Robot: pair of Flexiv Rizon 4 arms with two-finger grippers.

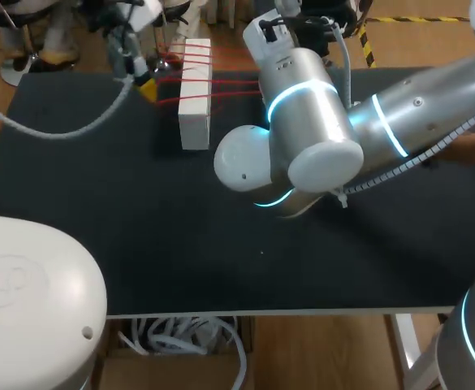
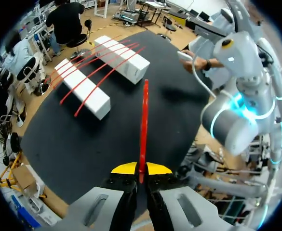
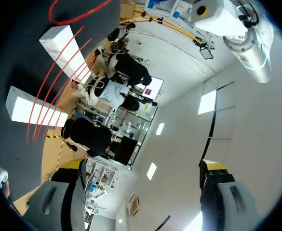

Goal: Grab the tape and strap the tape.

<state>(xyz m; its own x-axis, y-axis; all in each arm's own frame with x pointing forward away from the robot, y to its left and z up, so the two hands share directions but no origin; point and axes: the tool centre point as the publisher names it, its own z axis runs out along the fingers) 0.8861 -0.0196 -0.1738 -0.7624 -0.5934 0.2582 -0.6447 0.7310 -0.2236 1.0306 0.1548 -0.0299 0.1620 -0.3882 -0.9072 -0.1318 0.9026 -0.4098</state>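
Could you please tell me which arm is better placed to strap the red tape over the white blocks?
Left, probably: the left gripper is shut on a red tape pointing toward the white blocks, while the right gripper is open, empty and aimed away from the table.

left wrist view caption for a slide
Left pincer shut on a thin red tape strip; ahead, red tape bands cross two white rectangular blocks on the black table

My right arm [image 1: 318, 122]: silver-grey rounded casings, glowing cyan joint rings, white end cap [image 1: 241, 158], ribbed grey cable [image 1: 432, 150] alongside. My left gripper [image 2: 141, 169]: grey fingers [image 2: 102, 207], yellow tips, possibly dark screw recesses.
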